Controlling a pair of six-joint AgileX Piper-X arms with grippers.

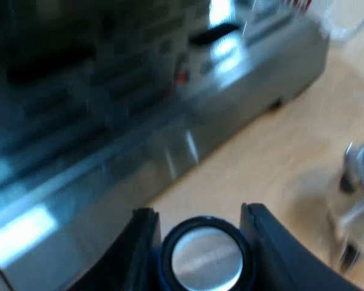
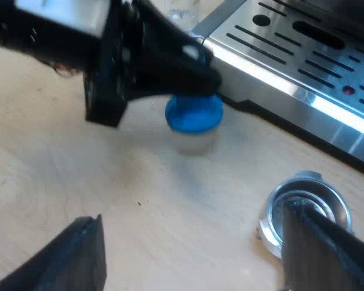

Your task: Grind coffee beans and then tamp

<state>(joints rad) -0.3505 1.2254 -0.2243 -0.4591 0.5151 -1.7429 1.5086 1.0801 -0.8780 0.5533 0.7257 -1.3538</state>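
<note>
One blue tamper was clenched in the left end effector, a finger hugging each side, close to the espresso machine base. The left wrist view gave the tamper's round silver face. The right wrist view gave its blue body low over the tabletop; can't tell if it touched. The right end effector was released, fingers wide apart, one finger in front of the one metal holder. That lay on the tabletop near the machine's slotted drip tray, handle hidden. One small red spot was on the tray. One mug stood at the machine's corner, red marks too blurred to read.
</note>
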